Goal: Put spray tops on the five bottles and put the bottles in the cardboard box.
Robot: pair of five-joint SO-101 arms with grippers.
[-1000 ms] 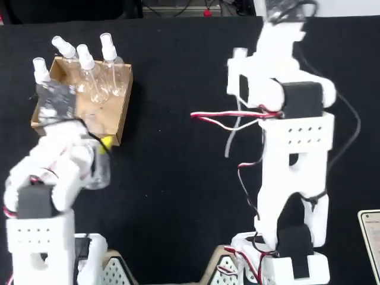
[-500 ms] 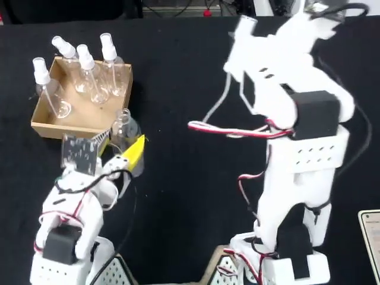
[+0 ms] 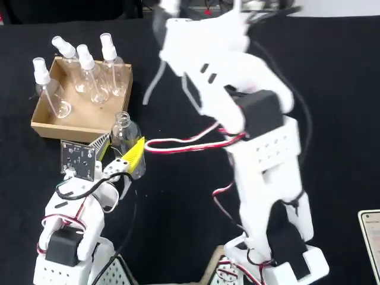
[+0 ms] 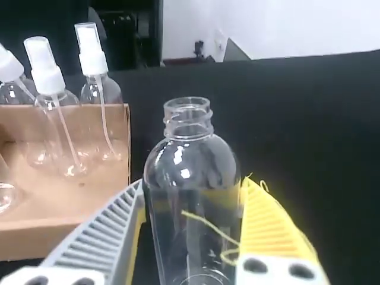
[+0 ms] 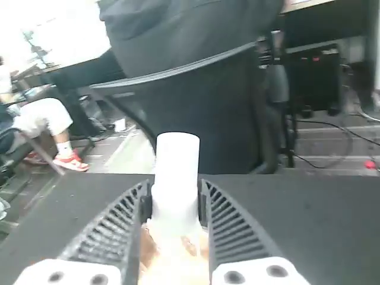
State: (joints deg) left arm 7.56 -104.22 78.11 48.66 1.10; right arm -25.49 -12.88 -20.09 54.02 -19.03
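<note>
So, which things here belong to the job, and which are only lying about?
For the job:
- box
- four capped bottles standing in it
- open bottle, held by the left gripper
- spray top, held by the right gripper

Lying about:
- card at the table's edge
- chair behind the table

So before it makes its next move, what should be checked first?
1. The left pincer is shut on the open bottle, which stands upright: ok.
2. The bottle's neck is free: ok.
3. The right pincer is shut on the spray top: ok.
4. Spray top lined up over the neck: not ok, it is off to one side in the high view.
5. Room in the cardboard box beside the four capped bottles: ok.
</note>
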